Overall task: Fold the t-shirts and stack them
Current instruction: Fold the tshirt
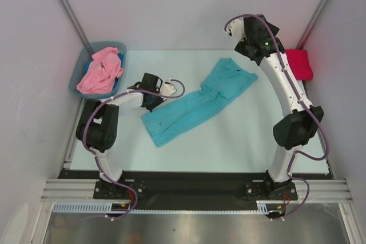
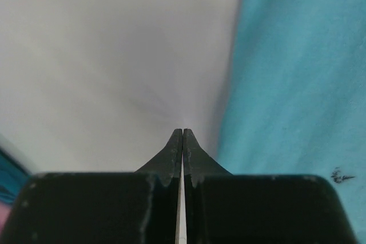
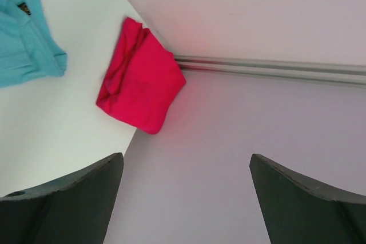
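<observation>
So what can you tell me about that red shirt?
The red shirt is soft crimson cloth, folded into a small, slightly rumpled bundle. It lies at the far right corner of the table, with part of it overhanging the edge. Nothing grips it: the right gripper hangs open above it, and the teal shirt lies apart from it.

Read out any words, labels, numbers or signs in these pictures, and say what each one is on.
None can be read.
Small dark tag on the teal shirt: too small to read.
Small dark mark on the same shirt, left wrist view: blurred, unreadable.
</observation>
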You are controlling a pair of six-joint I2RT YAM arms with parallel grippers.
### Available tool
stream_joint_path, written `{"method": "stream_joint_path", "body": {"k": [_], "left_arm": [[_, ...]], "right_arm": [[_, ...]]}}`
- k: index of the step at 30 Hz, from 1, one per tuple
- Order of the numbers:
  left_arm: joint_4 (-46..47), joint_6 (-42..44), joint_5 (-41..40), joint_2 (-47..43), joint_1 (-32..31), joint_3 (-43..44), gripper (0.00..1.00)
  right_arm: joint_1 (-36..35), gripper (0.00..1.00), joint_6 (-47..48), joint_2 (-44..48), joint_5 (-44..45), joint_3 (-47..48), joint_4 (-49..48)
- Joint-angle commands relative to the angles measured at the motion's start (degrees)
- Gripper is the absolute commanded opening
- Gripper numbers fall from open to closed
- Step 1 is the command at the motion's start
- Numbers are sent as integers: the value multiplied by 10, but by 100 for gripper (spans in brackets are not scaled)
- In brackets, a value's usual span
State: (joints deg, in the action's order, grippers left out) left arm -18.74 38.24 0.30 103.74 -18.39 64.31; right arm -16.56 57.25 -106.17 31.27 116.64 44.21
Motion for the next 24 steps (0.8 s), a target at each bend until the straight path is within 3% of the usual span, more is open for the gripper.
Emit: {"method": "stream_joint_path", "body": {"k": [1, 13, 24], "left_arm": [[-36, 13, 16, 22, 3, 33, 0], [-59, 51, -43, 41, 2, 20, 1], [-258, 199, 78, 3, -5, 42, 0]], "right_arm": [[-2, 100, 56, 25, 42, 39, -14], [-8, 100, 53, 11, 44, 80, -8], [-20, 100, 58, 7, 45, 77, -16]]}}
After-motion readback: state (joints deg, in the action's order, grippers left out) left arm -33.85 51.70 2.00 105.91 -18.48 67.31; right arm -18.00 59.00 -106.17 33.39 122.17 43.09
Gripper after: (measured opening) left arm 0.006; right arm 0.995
